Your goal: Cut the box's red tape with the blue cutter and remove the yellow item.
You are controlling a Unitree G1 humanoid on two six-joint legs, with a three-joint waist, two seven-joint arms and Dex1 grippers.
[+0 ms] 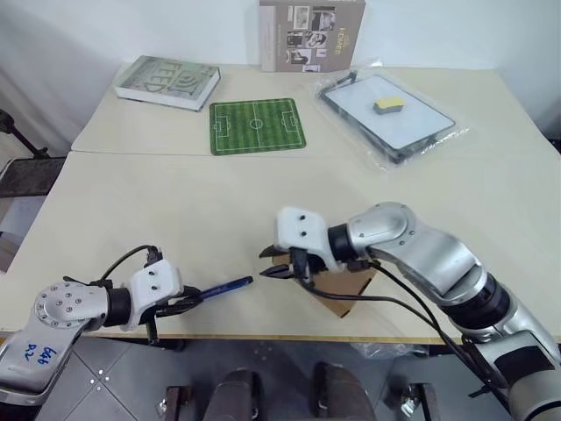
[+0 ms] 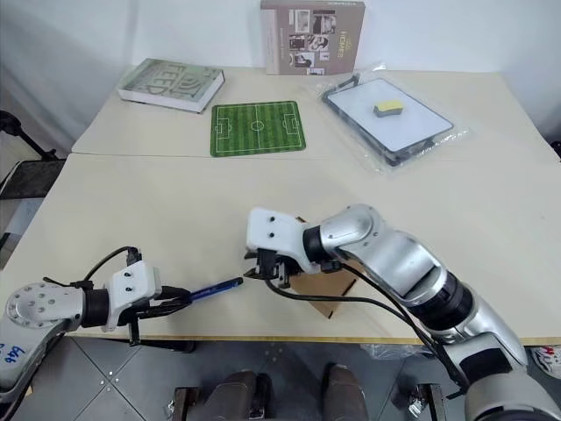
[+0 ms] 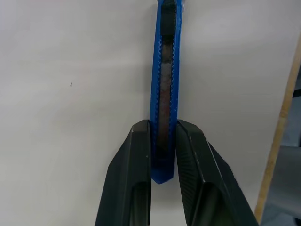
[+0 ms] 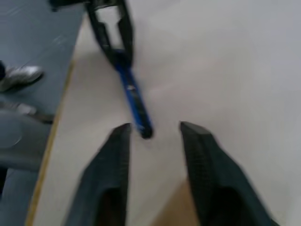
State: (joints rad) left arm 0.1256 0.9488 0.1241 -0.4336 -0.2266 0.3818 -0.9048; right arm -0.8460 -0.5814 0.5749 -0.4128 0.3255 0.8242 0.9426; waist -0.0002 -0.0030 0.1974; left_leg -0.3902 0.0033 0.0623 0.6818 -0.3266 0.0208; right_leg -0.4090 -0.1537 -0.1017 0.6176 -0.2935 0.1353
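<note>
My left gripper (image 1: 188, 301) is shut on the tail end of the blue cutter (image 1: 223, 287), near the table's front edge. The cutter's dark tip points right toward my right gripper (image 1: 279, 267). In the left wrist view both pads press the cutter (image 3: 165, 84) from either side. My right gripper (image 4: 153, 129) stands open with nothing between its fingers; the cutter tip (image 4: 146, 133) lies just beyond them. The brown box (image 1: 346, 294) sits at the front edge, mostly under my right hand. The red tape is hidden.
At the back stand a grey printed carton (image 1: 311, 35) and a book (image 1: 168, 82). A green football-pitch mat (image 1: 256, 125) lies between them. A white board in a plastic bag (image 1: 412, 132), back right, carries a yellow sponge (image 1: 388, 105).
</note>
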